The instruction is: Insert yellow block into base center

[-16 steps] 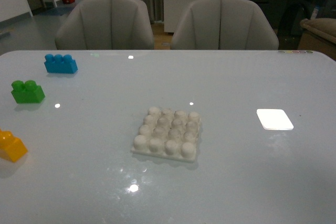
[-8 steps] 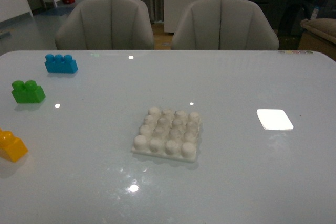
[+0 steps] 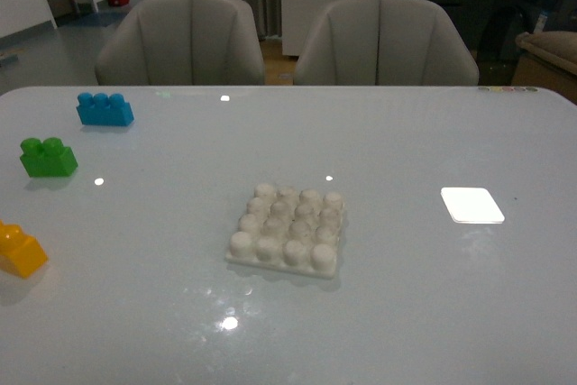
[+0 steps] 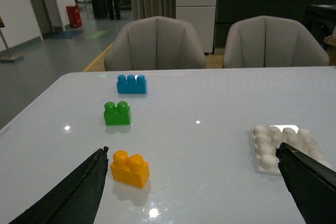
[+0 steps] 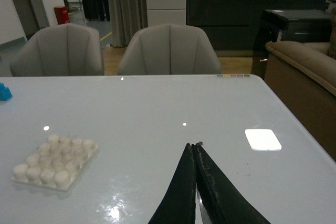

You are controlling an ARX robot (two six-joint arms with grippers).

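- Sitting at the near left edge of the worktop [image 3: 406, 132], the yellow block [image 3: 20, 252] is being cut off by the border of the front view, and it is lying well apart from the base [image 3: 287, 232] at the middle.
- The left wrist view is showing that block whole. It is resting flat on the glossy surface with its two studs facing up, near the tip of one dark finger and apart from it.
- The left tool [image 4: 191, 150] is standing wide open and gripping nothing. The yellow block and one edge of the base are both appearing in the gap between its fingers.
- The right tool [image 5: 193, 145] is holding its two fingers pressed together tip to tip, closed on nothing. Only the right wrist view is showing this, as the front view is catching neither arm.
- The green brick [image 3: 48, 158] and the blue brick [image 3: 105, 109] are lying farther back along the left side, in a loose line with the yellow block. The right wrist view is catching just a corner of the blue one.
- The smooth white square [image 3: 471, 205] is lying to the right of the base, well apart from it.
- The base is lying flat with all sixteen studs showing white.
- Two grey chairs [image 3: 180, 38] are standing behind the far edge of the worktop.
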